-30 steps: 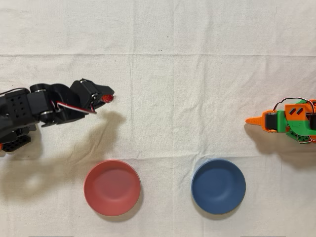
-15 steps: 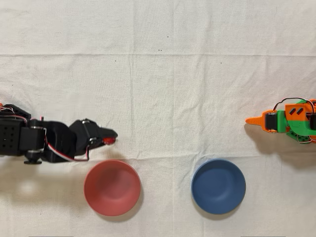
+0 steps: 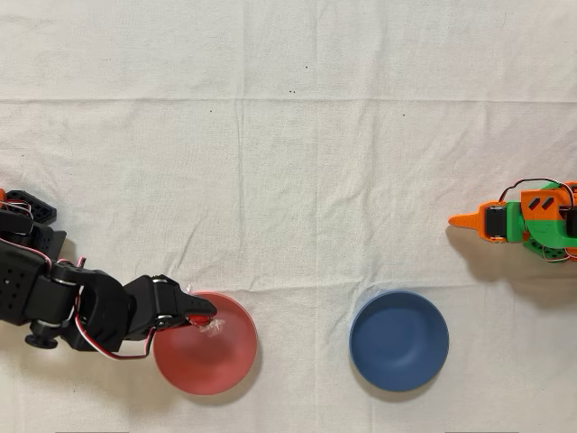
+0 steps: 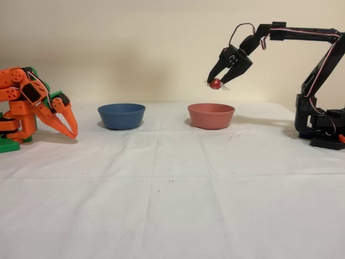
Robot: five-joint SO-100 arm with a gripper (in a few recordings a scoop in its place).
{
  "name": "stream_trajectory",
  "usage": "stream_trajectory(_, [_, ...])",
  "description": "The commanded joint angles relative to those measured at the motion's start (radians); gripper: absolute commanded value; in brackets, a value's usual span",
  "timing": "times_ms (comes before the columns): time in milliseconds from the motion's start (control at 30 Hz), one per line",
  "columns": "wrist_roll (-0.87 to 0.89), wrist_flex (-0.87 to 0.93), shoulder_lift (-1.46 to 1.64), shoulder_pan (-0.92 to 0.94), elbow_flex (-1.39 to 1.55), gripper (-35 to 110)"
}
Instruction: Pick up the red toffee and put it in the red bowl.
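Red toffee [image 4: 215, 83]: pinched at gripper tips, hung above red bowl [image 4: 211, 116], well clear of rim.
Risk: dropped from that height, likely to bounce out; in overhead view sat over bowl's upper part, near the edge.
Gripper [image 4: 218, 82]: closed narrowly on the toffee, touched nothing else.
Blue bowl [image 3: 398, 340]: apart, unaffected.

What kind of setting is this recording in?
Likely a tabletop robot-learning setup: a white cloth over a table by a plain wall, two small arms, the black one's hand holding a red toffee above a red bowl.
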Motion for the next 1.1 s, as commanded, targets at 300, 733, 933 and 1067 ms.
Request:
stream_trajectory(300, [-0.061, -0.176, -0.126, 0.086, -0.029, 11])
stream_trajectory(733, [-0.123, -0.307, -0.255, 0.140, -0.020, 10])
stream_trajectory(933, [-0.135, -0.314, -0.290, 0.155, -0.046, 14])
stream_trajectory(1067, [-0.127, -0.333, -0.255, 0.155, -0.018, 23])
